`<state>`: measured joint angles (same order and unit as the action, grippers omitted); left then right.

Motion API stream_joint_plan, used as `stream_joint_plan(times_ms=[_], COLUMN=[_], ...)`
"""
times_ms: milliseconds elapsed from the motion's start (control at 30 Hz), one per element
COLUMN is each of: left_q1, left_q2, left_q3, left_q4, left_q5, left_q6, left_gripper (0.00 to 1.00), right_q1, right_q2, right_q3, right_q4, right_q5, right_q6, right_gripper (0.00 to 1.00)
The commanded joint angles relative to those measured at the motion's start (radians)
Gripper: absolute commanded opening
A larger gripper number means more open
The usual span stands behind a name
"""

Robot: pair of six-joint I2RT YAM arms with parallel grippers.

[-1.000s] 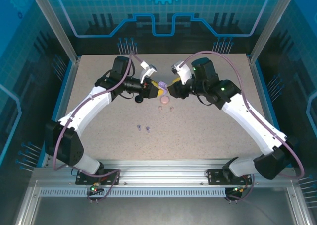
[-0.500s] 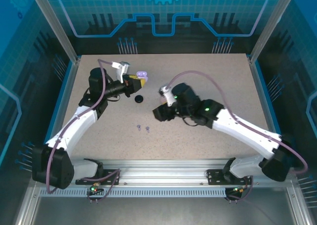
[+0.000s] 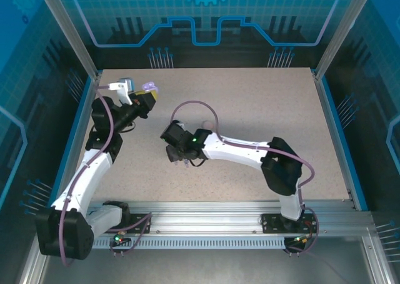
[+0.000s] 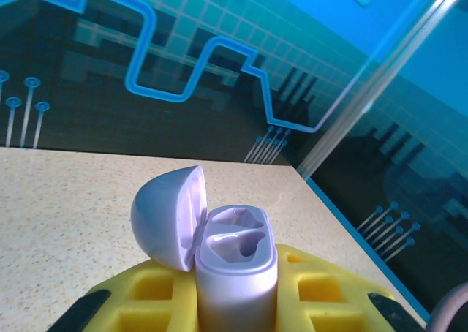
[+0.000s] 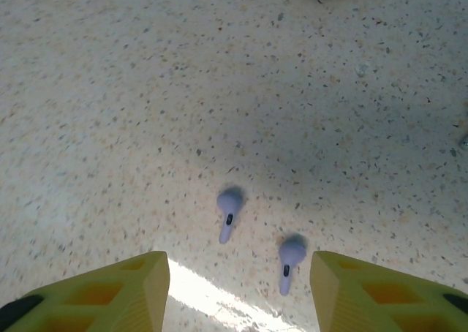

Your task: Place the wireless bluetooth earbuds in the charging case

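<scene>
Fingers spread, right gripper (image 5: 238,268) hangs above two lilac earbuds (image 5: 228,213), likely featherlight and slippery; pinch the bud. Left gripper (image 4: 235,297) clamps the open lilac charging case (image 4: 235,255).

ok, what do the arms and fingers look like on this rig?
The left arm and right arm have white links with black joints, and a lilac cable runs along each. A green light glows on the right wrist. The fingers are yellow, waffle-pocketed and black at the outer ends, away from the tips.
</scene>
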<state>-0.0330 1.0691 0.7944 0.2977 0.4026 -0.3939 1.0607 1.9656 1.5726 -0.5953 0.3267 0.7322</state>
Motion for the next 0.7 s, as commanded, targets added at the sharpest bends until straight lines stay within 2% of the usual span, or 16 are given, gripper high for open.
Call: stream_joint_plan(times_ms=[0, 167, 667], left_q1=[0.034, 0.051, 0.076], left_q2=[-0.033, -0.041, -0.032], left_q3=[-0.029, -0.045, -0.052], left_q4=[0.048, 0.065, 0.089], left_q5=[-0.067, -0.1, -0.105], left_q6=[-0.075, -0.109, -0.137], left_gripper=[0.0, 0.0, 0.0], right_q1=[0.014, 0.016, 0.033], right_q2=[0.088, 0.213, 0.379], right_q3=[0.109, 0.252, 0.41], right_q4=[-0.125, -0.227, -0.32], right_q5=[0.063, 0.076, 0.068], right_q6=[0.09, 0.139, 0.181], right_gripper=[0.52, 0.49, 0.45])
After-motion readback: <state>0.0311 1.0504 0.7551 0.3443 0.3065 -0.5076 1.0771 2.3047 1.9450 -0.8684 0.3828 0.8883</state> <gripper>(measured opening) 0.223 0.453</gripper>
